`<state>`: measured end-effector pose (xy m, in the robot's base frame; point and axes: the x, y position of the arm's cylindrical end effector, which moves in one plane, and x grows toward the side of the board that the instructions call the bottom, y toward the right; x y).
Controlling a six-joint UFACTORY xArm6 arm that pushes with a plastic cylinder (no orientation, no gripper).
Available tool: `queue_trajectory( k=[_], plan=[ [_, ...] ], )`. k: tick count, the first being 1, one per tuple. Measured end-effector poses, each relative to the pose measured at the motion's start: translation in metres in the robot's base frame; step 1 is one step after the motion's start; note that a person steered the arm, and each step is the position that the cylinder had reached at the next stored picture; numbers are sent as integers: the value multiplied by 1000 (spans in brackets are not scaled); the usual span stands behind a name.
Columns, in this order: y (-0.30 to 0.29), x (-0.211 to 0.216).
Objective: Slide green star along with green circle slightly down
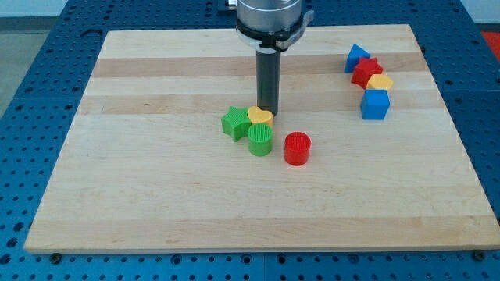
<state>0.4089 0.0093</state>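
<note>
Center of frame, left to right: green star (233,123), yellow heart (260,116) touching it, green circle (260,140) just below the heart, red cylinder (297,148) near, to the right. My tip (268,112) sits at the heart's upper right edge. No pincer on this rig, rod only. To do it well, likely push down through the heart, centred, so both greens move together; watch the star slipping left. Upper right: blue, red, yellow, blue blocks on the bench (156,203), close together.
</note>
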Motion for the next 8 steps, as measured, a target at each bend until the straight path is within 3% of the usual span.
queue_trajectory(
  k=[3,4,6,7,8],
  plan=[
    [18,25],
    [17,-4],
    [-60,-21],
    [-96,-6],
    [-90,15]
  ],
)
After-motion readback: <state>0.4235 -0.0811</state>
